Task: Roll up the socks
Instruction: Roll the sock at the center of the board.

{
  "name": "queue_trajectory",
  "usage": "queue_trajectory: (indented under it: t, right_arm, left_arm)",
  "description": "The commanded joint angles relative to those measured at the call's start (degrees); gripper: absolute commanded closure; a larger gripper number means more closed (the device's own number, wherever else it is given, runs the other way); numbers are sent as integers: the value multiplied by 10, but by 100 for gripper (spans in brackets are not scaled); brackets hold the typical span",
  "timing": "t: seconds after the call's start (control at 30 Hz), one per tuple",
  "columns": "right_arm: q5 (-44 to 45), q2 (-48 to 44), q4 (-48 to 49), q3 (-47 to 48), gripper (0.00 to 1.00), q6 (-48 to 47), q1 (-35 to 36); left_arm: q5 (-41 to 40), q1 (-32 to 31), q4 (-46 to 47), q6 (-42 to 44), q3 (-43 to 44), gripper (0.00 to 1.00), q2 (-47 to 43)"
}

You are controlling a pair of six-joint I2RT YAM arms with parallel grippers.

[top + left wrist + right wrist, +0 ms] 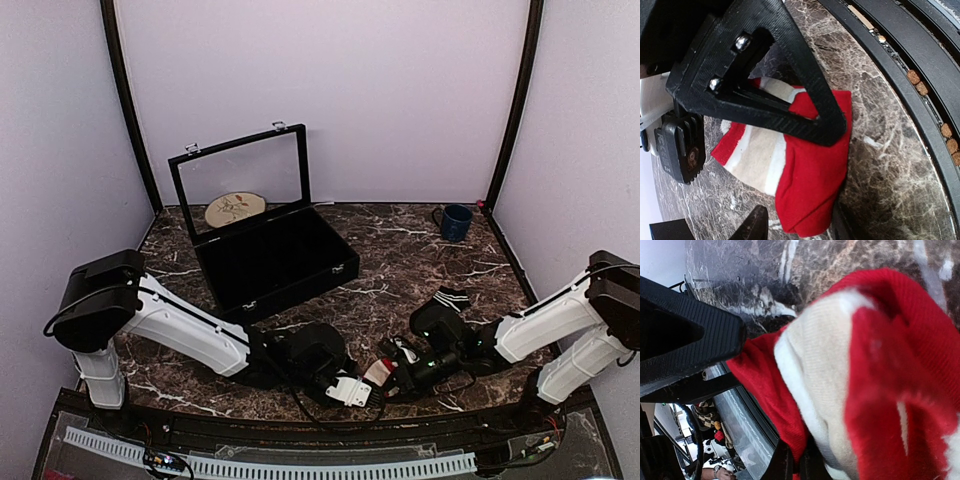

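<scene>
The red sock (378, 371), with a cream and white patch, lies folded near the table's front edge, between both grippers. In the left wrist view the sock (810, 170) lies between my left gripper's (796, 172) spread fingers, the right gripper (790, 75) crossing over it. The left gripper (360, 390) is open. My right gripper (796, 465) is shut on a red fold of the sock (880, 390); it shows in the top view (395, 378) too. The black ankle sock with white stripes (451, 298) lies apart, behind the right gripper.
A black display case (280, 262) with its glass lid raised stands at the middle left. A round wooden disc (235, 208) lies behind it. A blue mug (456, 222) stands at the back right. The black front rail (920, 85) runs beside the sock.
</scene>
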Motion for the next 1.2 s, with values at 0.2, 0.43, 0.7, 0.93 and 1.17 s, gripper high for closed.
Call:
queue_trajectory:
  t: [0.2, 0.43, 0.7, 0.93, 1.17]
  right_arm:
    - [-25, 10, 29, -10, 100, 7, -6]
    - [-37, 29, 42, -3, 100, 7, -7]
    - [-41, 36, 48, -6, 100, 5, -11]
    - [-37, 30, 51, -16, 100, 6, -13]
    - [-24, 16, -4, 1, 96, -22, -15]
  left_arm:
    - [-3, -8, -23, 25, -3, 58, 15]
    - [-1, -10, -33, 30, 5, 64, 30]
    - [12, -10, -61, 33, 19, 74, 46]
    - [18, -10, -104, 23, 36, 81, 58]
    - [39, -9, -166, 13, 60, 91, 71]
